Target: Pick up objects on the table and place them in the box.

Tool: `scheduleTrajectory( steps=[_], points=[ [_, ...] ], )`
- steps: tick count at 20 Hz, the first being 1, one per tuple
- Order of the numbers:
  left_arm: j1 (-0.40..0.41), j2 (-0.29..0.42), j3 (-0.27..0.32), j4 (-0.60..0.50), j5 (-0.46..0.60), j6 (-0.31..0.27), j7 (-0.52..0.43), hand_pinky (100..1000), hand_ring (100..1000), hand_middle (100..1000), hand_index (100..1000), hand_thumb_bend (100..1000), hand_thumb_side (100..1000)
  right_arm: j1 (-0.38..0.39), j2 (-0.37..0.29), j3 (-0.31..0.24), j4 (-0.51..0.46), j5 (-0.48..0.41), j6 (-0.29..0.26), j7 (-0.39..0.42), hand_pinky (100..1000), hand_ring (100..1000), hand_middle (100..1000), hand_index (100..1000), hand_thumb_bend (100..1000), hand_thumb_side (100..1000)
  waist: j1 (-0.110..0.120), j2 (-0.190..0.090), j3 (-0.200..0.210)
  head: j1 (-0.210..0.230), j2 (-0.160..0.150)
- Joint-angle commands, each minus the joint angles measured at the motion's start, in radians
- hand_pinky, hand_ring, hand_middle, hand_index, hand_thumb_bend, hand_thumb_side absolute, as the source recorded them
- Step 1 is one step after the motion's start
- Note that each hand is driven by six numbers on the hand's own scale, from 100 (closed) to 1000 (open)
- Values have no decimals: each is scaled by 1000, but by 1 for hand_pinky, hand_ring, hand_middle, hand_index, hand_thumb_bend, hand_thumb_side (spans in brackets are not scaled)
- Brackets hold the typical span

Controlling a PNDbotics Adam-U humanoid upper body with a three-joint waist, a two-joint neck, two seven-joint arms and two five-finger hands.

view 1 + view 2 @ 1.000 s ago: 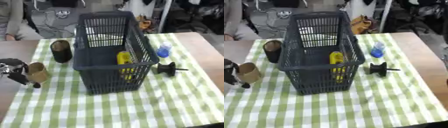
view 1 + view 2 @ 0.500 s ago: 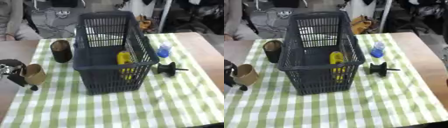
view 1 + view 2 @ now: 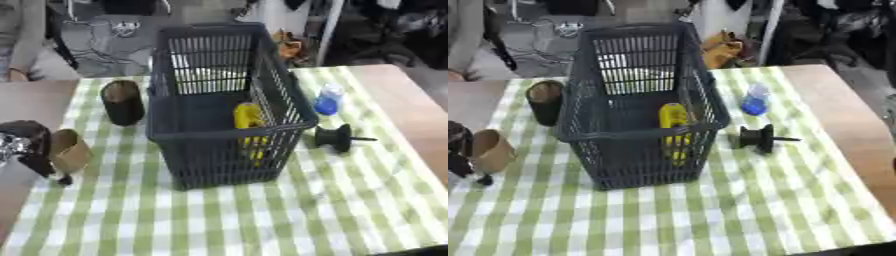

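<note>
A dark grey slatted basket (image 3: 179,135) stands mid-table with a yellow object (image 3: 248,116) inside it. At the left edge my left hand (image 3: 24,146) is curled round a tan cup (image 3: 70,151), held tilted just above the cloth. A dark brown cylinder (image 3: 122,102) stands upright left of the basket. To the basket's right, a small blue bottle (image 3: 327,99) stands beside it. A black spool with a thin pin (image 3: 336,138) lies nearer me. My right hand does not show.
A green-and-white checked cloth (image 3: 262,215) covers the wooden table (image 3: 398,92), which shows bare at the right and left edges. Chairs, cables and clutter lie beyond the far edge. Open cloth lies in front of the basket.
My left hand with the tan cup has sunk slightly toward the cloth. Everything else stays where it was.
</note>
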Motion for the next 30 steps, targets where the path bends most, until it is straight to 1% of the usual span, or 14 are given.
scheduleTrajectory(
  steps=[1, 2, 5, 8, 11, 15, 19, 23, 30],
  points=[
    [-10, 8, 8, 8, -9, 9, 32, 728, 606, 480, 509, 1000, 619, -9, -17, -7, -6, -5, -3, 3, 614, 761, 741, 967, 116, 742, -18, -5, -1, -3, 5],
    [-10, 6, 8, 10, -12, 13, 45, 726, 603, 482, 480, 1000, 643, -9, -17, -7, -6, -5, -3, 3, 615, 762, 741, 967, 116, 742, -18, -5, -1, -3, 5],
    [-8, 2, 10, 17, -15, 25, 88, 721, 598, 479, 444, 1000, 658, -9, -17, -6, -6, -6, -3, 4, 615, 762, 741, 967, 115, 741, -19, -5, -1, -3, 5],
    [-9, -1, 11, 25, -16, 33, 130, 717, 593, 482, 413, 1000, 662, -9, -17, -7, -6, -6, -3, 4, 615, 762, 742, 967, 114, 742, -19, -5, 0, -4, 5],
    [-10, -1, 12, 27, -14, 42, 169, 710, 590, 478, 352, 1000, 653, -9, -17, -6, -6, -6, -3, 4, 615, 762, 742, 967, 113, 742, -20, -5, 0, -3, 5],
    [-13, -1, 13, 32, -4, 45, 199, 705, 590, 484, 325, 997, 662, -9, -17, -7, -6, -6, -3, 4, 615, 762, 742, 967, 113, 742, -19, -5, 0, -4, 5],
    [-17, -1, 19, 33, 15, 47, 203, 695, 574, 458, 308, 977, 630, -8, -17, -8, -5, -5, -3, 4, 615, 762, 742, 967, 113, 741, -19, -5, 0, -6, 5],
    [-21, -1, 26, 30, 52, 50, 194, 690, 566, 449, 304, 971, 617, -7, -17, -8, -5, -6, -3, 3, 615, 762, 742, 967, 112, 742, -19, -6, 0, -7, 5],
    [-44, 15, 33, -17, 111, 44, 139, 687, 561, 443, 302, 965, 608, -6, -17, -8, -4, -5, -3, 3, 615, 762, 742, 967, 113, 742, -19, -7, 1, -8, 5]
  ],
)
